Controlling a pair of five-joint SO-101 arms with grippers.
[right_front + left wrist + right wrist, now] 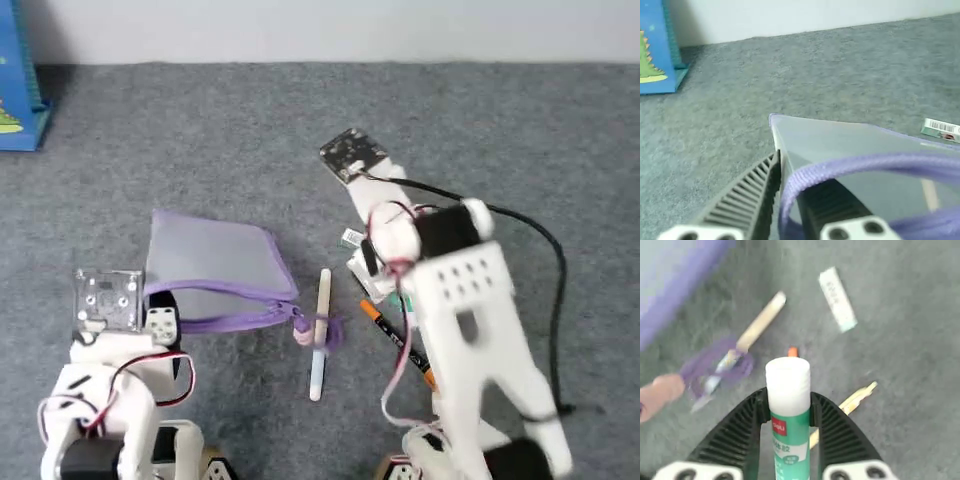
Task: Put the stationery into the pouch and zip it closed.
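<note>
left gripper (pixel 782 165): jaws closed on the pouch (pixel 215 260) wall at its open end, one finger outside, the other seen through the wall inside; low left in the high view
right gripper (pixel 788 407): jaws clamped on the glue stick (pixel 788 380), held off the worktop (pixel 500 130), right of the pouch
glue stick: white cap sticking out past the jaws, green label between them; above the orange marker (pixel 792 351)
pouch: grey translucent with a purple zip band, held up at its open end by the left gripper at centre left, mouth open on the side near the arms; nothing seen inside but the left finger
zip pull (pixel 303 335): pink bead with a purple tassel at the pouch's right corner, touching the pen (pixel 320 335)
pen: cream barrel, pale blue end, lying on the worktop just right of the pouch, outside it
orange marker: on the worktop right of the pen, partly hidden under the right arm in the high view
eraser (pixel 353 238): small white block with a green end, on the worktop beyond the pen, apart from the pouch
blue box (pixel 15 90): far left edge, well apart from everything
</note>
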